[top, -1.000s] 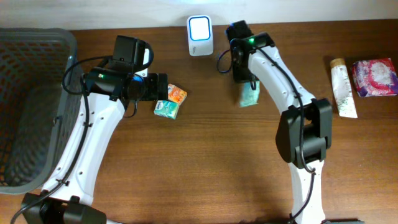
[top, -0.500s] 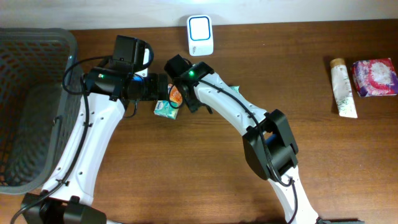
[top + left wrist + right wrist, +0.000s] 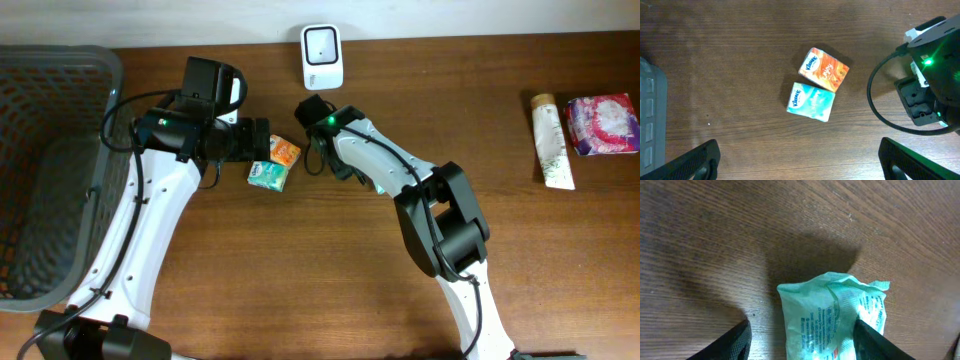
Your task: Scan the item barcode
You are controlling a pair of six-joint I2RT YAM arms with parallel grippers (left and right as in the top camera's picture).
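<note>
I judge the scan not yet done. On my left, the left gripper (image 3: 800, 167) hangs wide open above the orange tissue pack (image 3: 823, 69) and the teal tissue pack (image 3: 811, 101), touching neither. Toward the middle, my right arm bends low over the table. The right gripper (image 3: 802, 340) points down, jaws apart around the green packet (image 3: 830, 315), one finger clear of it. The packet seems to lie on the wood, near the scanner (image 3: 321, 57). Gripping, lifting and presenting the barcode remain.

Packs, four: orange pack (image 3: 285, 151), teal pack (image 3: 267, 175), green pack (image 3: 832, 315), pink pack (image 3: 600, 125). Tube (image 3: 552, 142), one. Scanner (image 3: 322, 57), one. Mesh basket (image 3: 60, 58), one. Wooden surface (image 3: 300, 290), one.
</note>
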